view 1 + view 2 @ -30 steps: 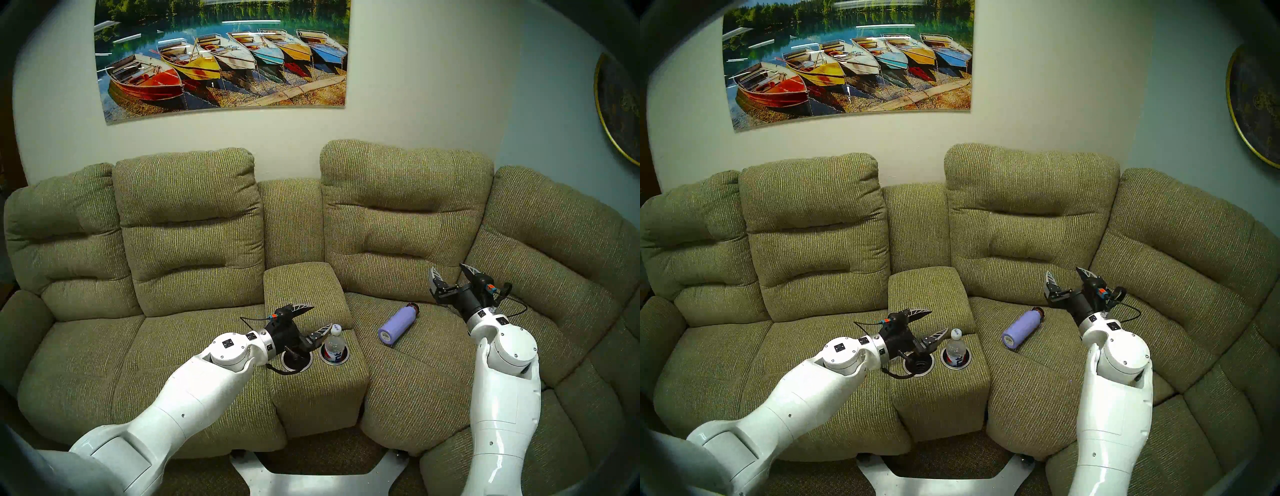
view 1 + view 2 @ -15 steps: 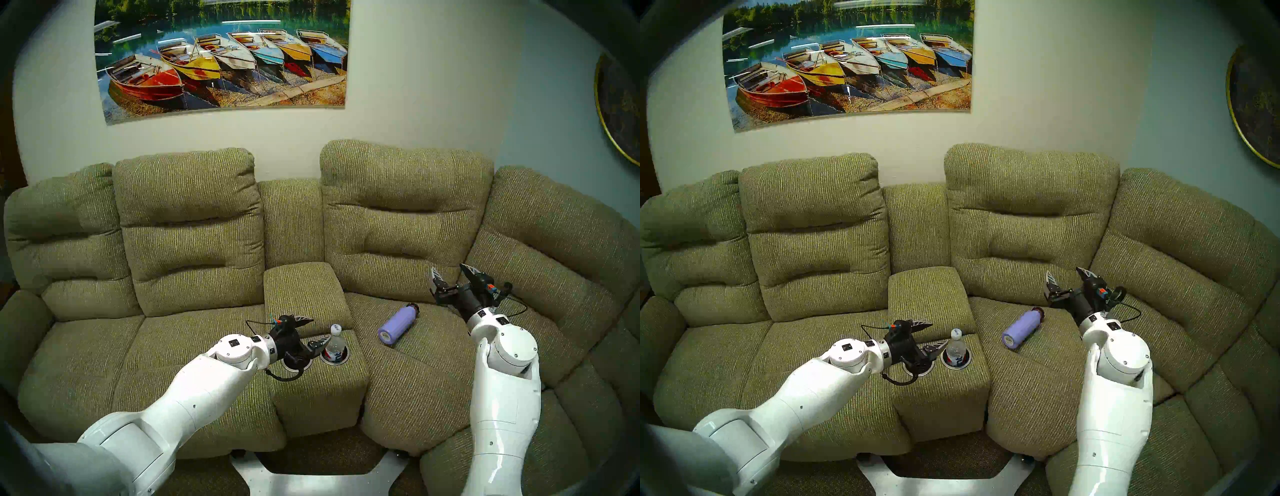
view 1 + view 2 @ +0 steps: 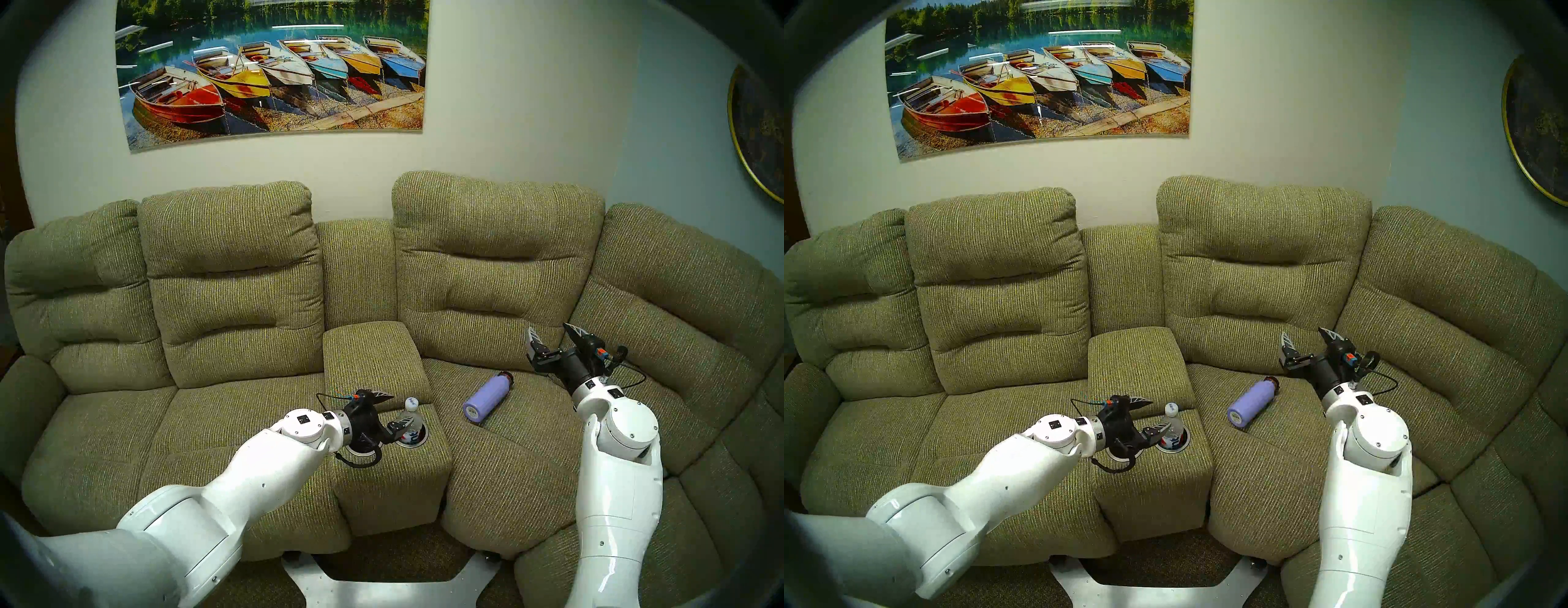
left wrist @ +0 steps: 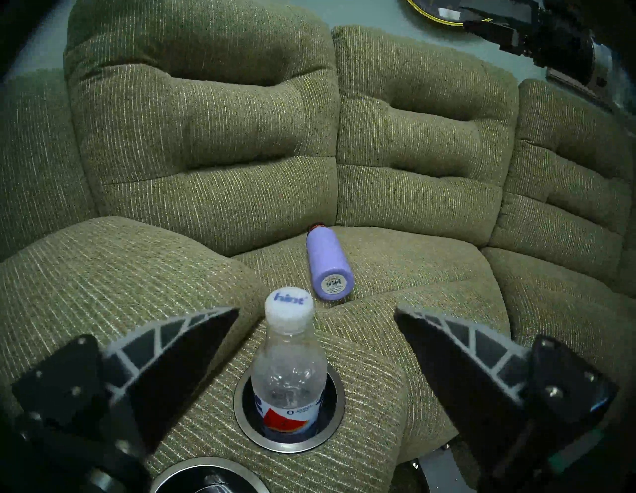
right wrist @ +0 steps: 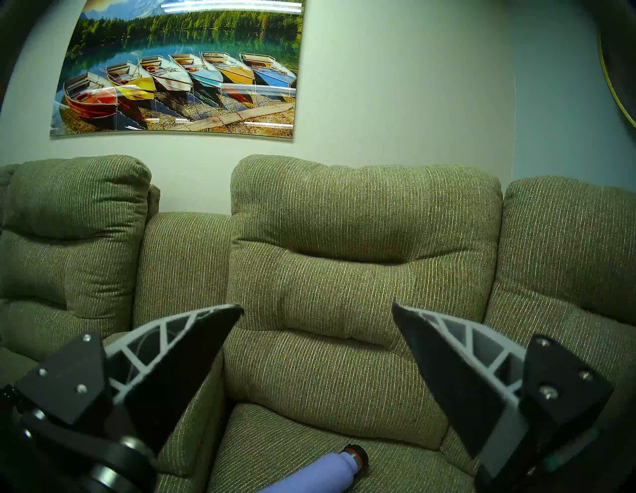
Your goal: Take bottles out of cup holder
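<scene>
One bottle [image 4: 288, 361] stood upright in the far well of the cup holder [image 4: 330, 439]. My left gripper [image 4: 316, 344] flanked it, spread, not touching. Light, thin, probably crushable plastic: grip the shoulder, below the cap.

"hint" was read in blue letters on the white cap [image 4: 289, 306] of the clear bottle [image 4: 288, 375] in the cup holder [image 4: 330, 430]. A "0" plus smaller unreadable print was made out on its red-white-blue label [image 4: 292, 418]. A barcode sticker [image 4: 332, 283] was seen on the base of the lavender flask [image 4: 327, 261]; digits too small to be read.
</scene>
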